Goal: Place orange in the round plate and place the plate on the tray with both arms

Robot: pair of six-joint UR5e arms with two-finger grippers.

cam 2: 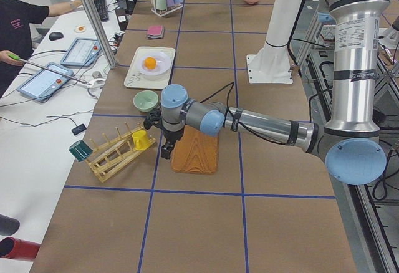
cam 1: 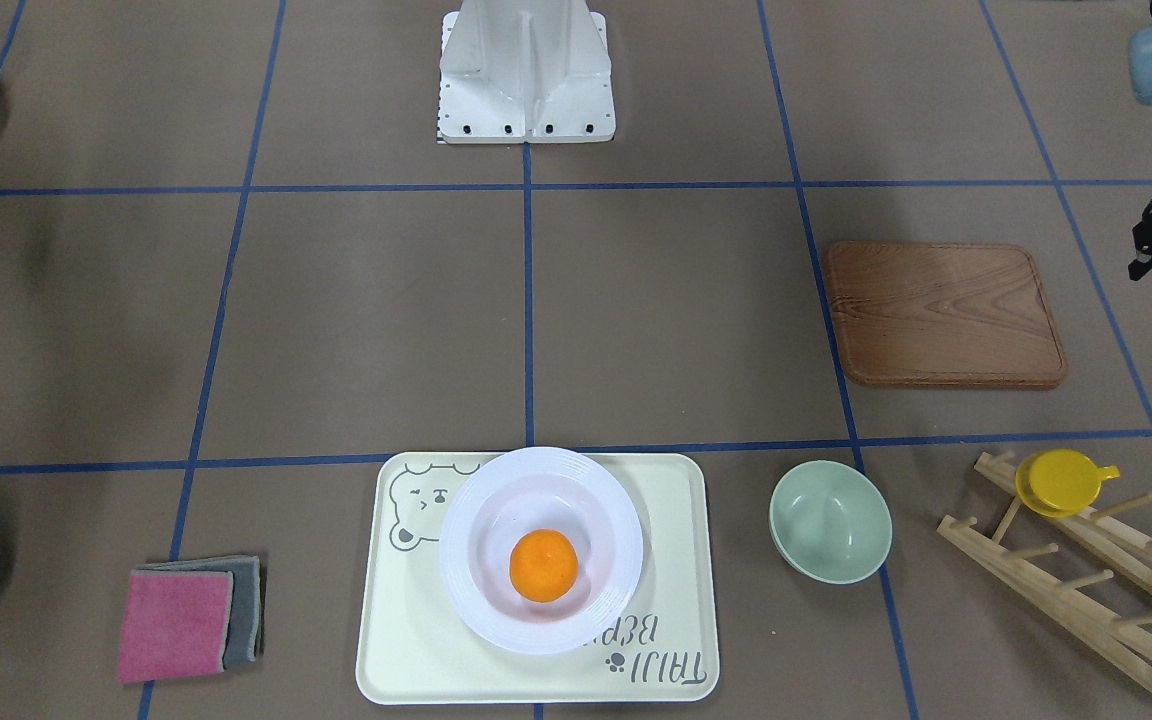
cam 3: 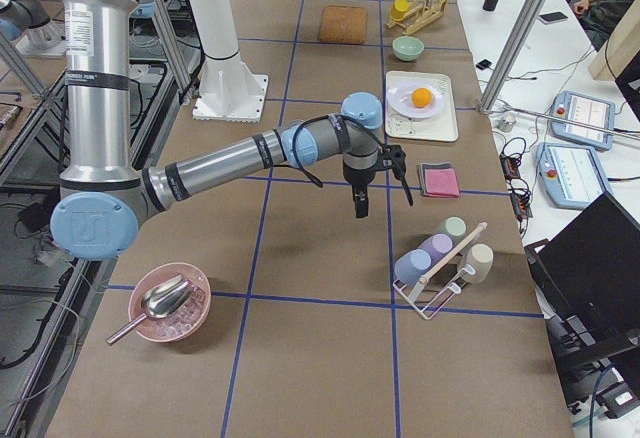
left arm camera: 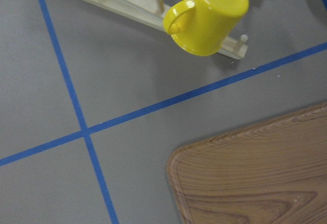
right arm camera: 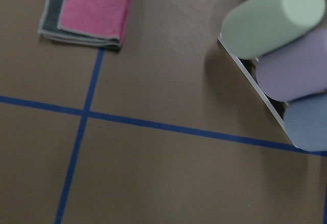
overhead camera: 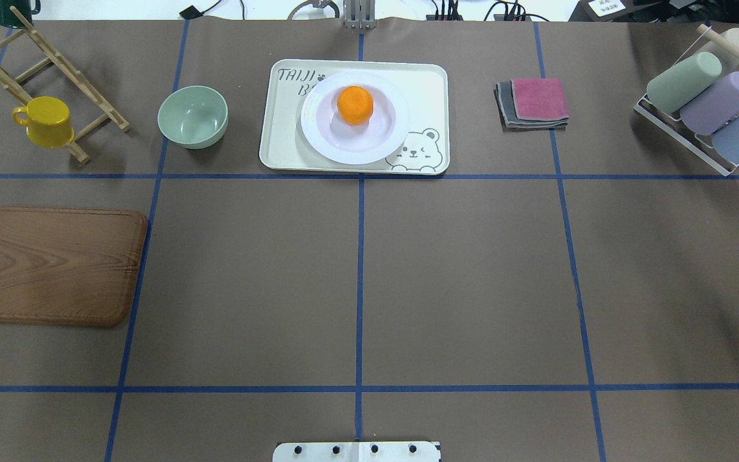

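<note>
Well away from the tray, the left gripper (cam 2: 166, 153) hangs above the table between the wooden board (cam 2: 194, 150) and the wooden dish rack (cam 2: 115, 158), where a yellow cup (cam 2: 141, 139) sits on a peg. Its jaws are wide open. The right gripper (cam 3: 359, 206) points down over bare table, near the folded pink and grey cloths (cam 3: 438, 180) and the wire rack of pastel tumblers (cam 3: 440, 258). Its jaws are just as wide open.

Further out, at the edge opposite the robot's base, the orange (cam 1: 543, 565) lies in the well of the round plate (cam 1: 456, 560). The plate rests on the tray (cam 1: 406, 620), covering part of the bear drawing and part of the lettering. A pale-green bowl (cam 1: 829, 520) stands just beside the tray, on the robot's left. A pink bowl with a metal scoop (cam 3: 168, 303) sits near the right arm's base. A person (cam 2: 19, 20) is at the side desk.
</note>
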